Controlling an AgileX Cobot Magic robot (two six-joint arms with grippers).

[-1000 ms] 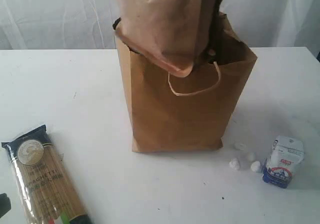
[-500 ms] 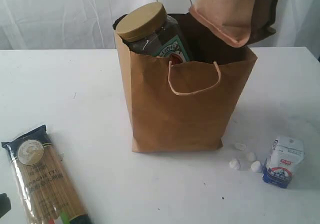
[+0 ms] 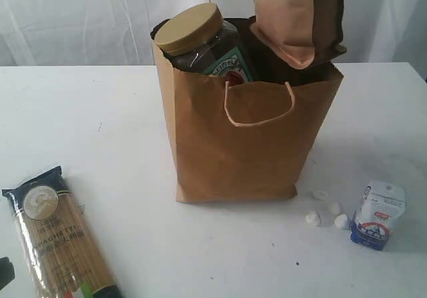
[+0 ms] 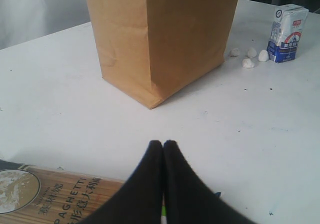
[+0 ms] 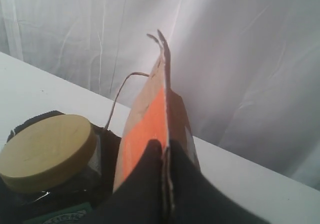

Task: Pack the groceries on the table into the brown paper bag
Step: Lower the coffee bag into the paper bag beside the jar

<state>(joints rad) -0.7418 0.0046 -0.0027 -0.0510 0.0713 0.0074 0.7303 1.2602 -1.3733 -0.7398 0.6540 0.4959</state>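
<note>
A large upright brown kraft paper bag (image 3: 233,145) stands mid-way across the wide white table (image 3: 100,125), half packed. A tan-lidded clear jar (image 3: 193,35) leans inside it, with its lid and shoulders poking above the rim on the left arm's side of the bag.

Over the other half of the bag's mouth hangs an orange-labelled brown pouch (image 3: 293,18). The right gripper (image 5: 164,151) has its black jaws clamped on the pouch's thin top edge. The pouch's lower end sits at about rim height; whether it has passed inside the bag cannot be told.

The left gripper (image 4: 163,146) hovers low over the table in front of the bag, jaws pressed together and empty. It is just beside a blue-ended spaghetti packet (image 3: 57,235), which lies flat well apart from the bag.

A small white-blue packet (image 3: 378,215) stands near the bag's base on the right arm's side. A few tiny white lumps (image 3: 313,218) lie between that packet and the bag.

The risks look plain. The jar takes up much of the opening, so a pouch let go off-centre could catch on the rim or the near cord handle, or wedge against the jar. Pinched only by its edge, the pouch may also swing or slip. A push on the unsteadied bag could crumple or tip it.
</note>
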